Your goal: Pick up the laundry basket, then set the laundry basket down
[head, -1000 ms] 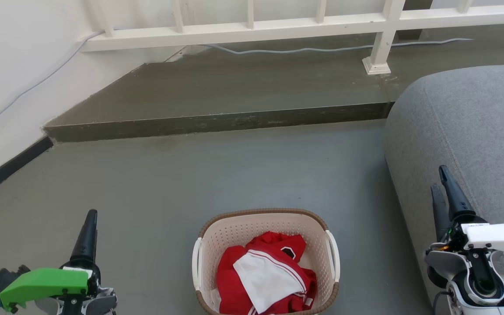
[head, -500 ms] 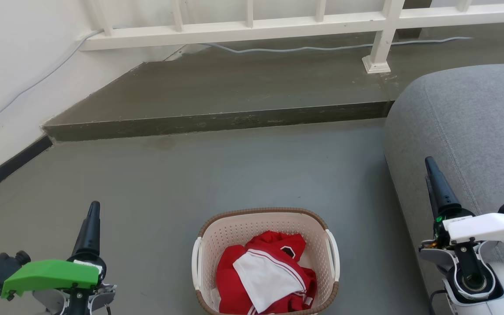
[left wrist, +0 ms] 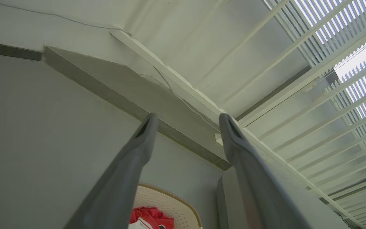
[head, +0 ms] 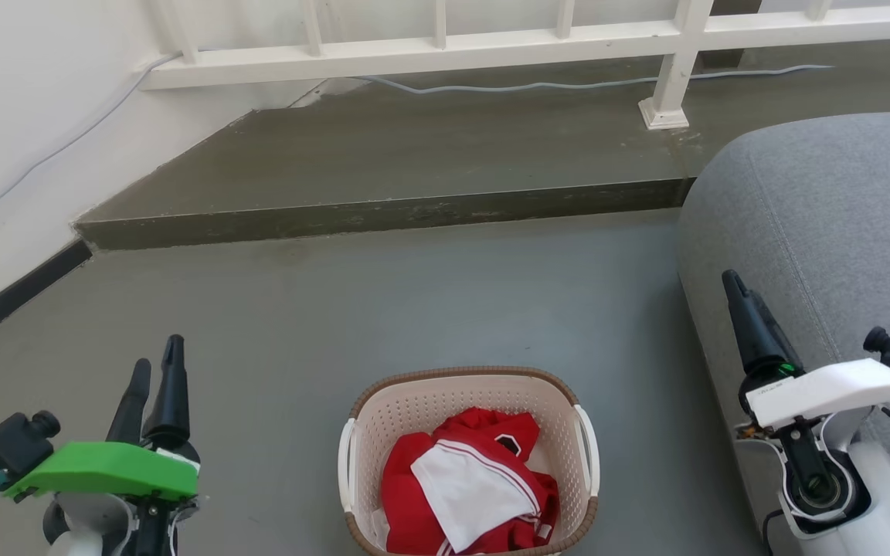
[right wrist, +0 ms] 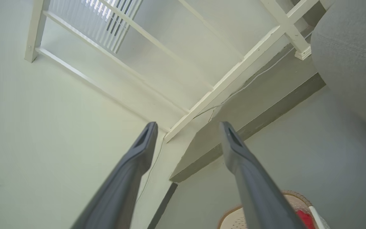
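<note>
parted and gripping nothing, the left fingers (left wrist: 132, 165) and the right fingers (right wrist: 246, 168) each show a clear gap between their tips in the wrist views. they point out over the room rather than down. in the head view they hang one on either side of the work, well apart from it, which reads as a ready stance before a two-armed lift.

the grey floor (head: 414, 309) takes up most of the scene and carries the task's thing directly. the grey sofa (head: 839, 216) bulges in on the right, just beside the right arm, so that arm likely has little room to swing outward. a darker raised step (head: 414, 154) runs across behind, with a white railing (head: 429, 50) standing on it.

the laundry basket (head: 445, 398) sits upright on the floor at the bottom centre of the head view, between the two arms and nearer the robot than the step. it holds a heap of red and white clothes (head: 460, 486) lying below the rim, so a level lift should spill nothing. its white handles (head: 347, 463) sit on the left and right sides, which suits one pair of fingers to each. by the look of it the pick-up has not begun; the next move calls for both arms to drop and close in on the handles together.
</note>
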Robot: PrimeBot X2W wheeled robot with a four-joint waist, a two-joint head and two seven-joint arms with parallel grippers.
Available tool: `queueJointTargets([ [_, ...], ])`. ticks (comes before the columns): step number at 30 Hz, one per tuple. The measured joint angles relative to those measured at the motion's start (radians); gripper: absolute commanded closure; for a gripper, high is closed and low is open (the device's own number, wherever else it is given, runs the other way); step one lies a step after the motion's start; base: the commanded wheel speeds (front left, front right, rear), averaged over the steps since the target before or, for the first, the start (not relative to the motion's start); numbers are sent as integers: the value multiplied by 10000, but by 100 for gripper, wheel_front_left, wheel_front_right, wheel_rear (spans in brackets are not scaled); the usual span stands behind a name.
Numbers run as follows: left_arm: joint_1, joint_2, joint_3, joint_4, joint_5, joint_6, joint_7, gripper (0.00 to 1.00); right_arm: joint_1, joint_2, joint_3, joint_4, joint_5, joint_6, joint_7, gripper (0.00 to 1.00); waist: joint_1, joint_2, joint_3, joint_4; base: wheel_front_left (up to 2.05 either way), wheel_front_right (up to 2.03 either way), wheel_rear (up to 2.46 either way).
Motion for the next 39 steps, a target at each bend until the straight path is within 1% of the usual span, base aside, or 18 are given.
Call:
queueJointTargets([
  [2, 0, 40, -90, -31, 401, 4, -86, 0, -122, -31, 42, -4, -397, -42, -88, 0, 0, 0, 2, -2, 0, 0, 0],
  [6, 0, 102, -123, -127, 1223, 69, -184, 0, -270, -50, 238, -8, -1181, -299, -221, 0, 0, 0, 7, -3, 0, 0, 0],
  [7, 0, 102, -123, -127, 1223, 69, -184, 0, -270, -50, 238, -8, -1181, -299, -221, 0, 0, 0, 7, -3, 0, 0, 0],
  [9, 0, 119, -159, -153, 1563, 134, -268, 0, -312, -58, 314, -10, -1555, -385, -276, 0, 0, 0, 9, -2, 0, 0, 0],
  [16, -5, 107, -334, -176, 2646, 180, -523, 0, -312, -100, 633, 121, -2583, -800, -523, 0, 0, 0, 9, 8, 0, 0, 0],
  [25, -20, -113, -380, -236, 3843, 265, -823, 0, -409, -113, 970, 207, -3843, -1158, -792, 0, 0, 0, 19, 36, 0, 0, 0],
  [39, -56, -127, -403, -366, 5839, 265, -1325, 0, -665, -119, 1404, 291, -5628, -1513, -1308, 0, 0, 0, 30, 40, 0, 0, 0],
])
